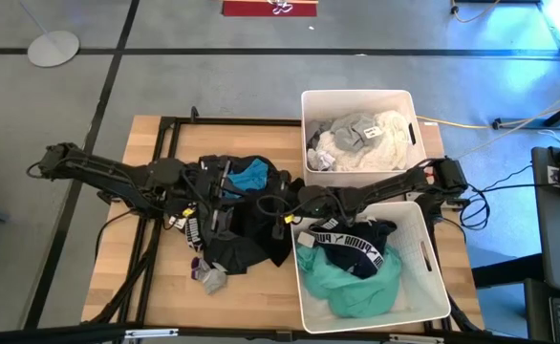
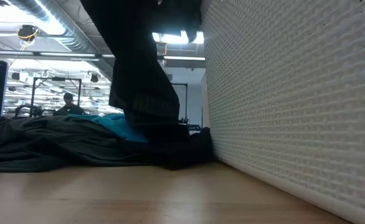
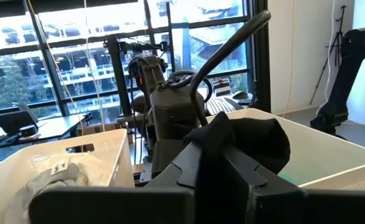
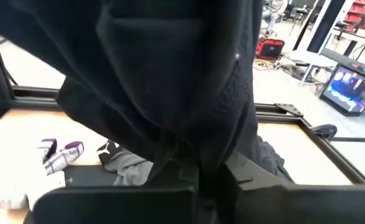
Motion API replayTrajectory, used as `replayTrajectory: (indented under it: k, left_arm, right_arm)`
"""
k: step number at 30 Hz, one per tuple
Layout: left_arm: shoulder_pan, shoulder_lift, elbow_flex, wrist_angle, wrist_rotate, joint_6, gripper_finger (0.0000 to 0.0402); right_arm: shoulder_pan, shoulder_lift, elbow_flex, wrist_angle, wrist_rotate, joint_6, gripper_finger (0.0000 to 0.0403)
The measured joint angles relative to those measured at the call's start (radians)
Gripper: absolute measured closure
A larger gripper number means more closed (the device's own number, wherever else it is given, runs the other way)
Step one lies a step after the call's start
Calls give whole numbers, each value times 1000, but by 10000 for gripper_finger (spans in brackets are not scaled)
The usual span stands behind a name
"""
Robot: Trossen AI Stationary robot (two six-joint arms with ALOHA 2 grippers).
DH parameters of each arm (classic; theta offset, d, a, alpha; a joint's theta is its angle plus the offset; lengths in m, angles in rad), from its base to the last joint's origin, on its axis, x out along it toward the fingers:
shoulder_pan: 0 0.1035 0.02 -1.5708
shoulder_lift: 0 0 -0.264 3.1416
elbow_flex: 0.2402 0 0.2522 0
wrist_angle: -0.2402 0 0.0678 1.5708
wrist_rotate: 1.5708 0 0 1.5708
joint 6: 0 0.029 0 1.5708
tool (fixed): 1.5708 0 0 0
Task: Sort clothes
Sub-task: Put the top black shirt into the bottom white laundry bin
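Observation:
A black garment [image 1: 242, 234] is held up between my two grippers at the table's middle, and its lower part lies on the wood. My left gripper [image 1: 221, 189] comes from the left and my right gripper [image 1: 282, 206] from the right, both shut on it. In the low view the garment [image 2: 146, 74] hangs down from above. Behind it a teal garment [image 1: 252, 173] lies on a dark pile [image 2: 45, 140]. Grey and purple socks [image 1: 208, 276] lie near the front edge. My left gripper pinches a bunched fold of the black garment [image 3: 235, 140] between its two fingers, coming in about level from the table's left. The fold stands up above the fingertips. My right gripper pinches the black cloth [image 4: 192, 152] between its shut fingers, about level from the table's right. The cloth drapes over and in front of the fingers in several layers, hanging slack.
The far white bin [image 1: 406, 103] holds white, cream and grey clothes. The near white bin [image 1: 431, 277] holds teal and navy clothes, and its wall [image 2: 294, 112] fills the low view's right. Bare wood lies at the table's left and front left.

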Motion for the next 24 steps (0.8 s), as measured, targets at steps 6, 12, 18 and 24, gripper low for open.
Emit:
replayTrajectory:
  k: [6, 12, 18, 24]
  left_arm:
    - [7, -8, 1, 9, -31, -25, 339]
    - [7, -52, 1, -72, -67, -20, 259]
    - [7, -165, 2, -312, -157, 4, 218]
    - [7, -235, 2, -522, -177, -42, 218]
  right_arm:
    - [0, -33, -1, -4, 1, -18, 360]
    - [0, -71, -1, -5, 27, -71, 392]
    - [1, -151, -1, -34, 84, -102, 378]
    - [1, -245, -1, -53, 105, -152, 386]
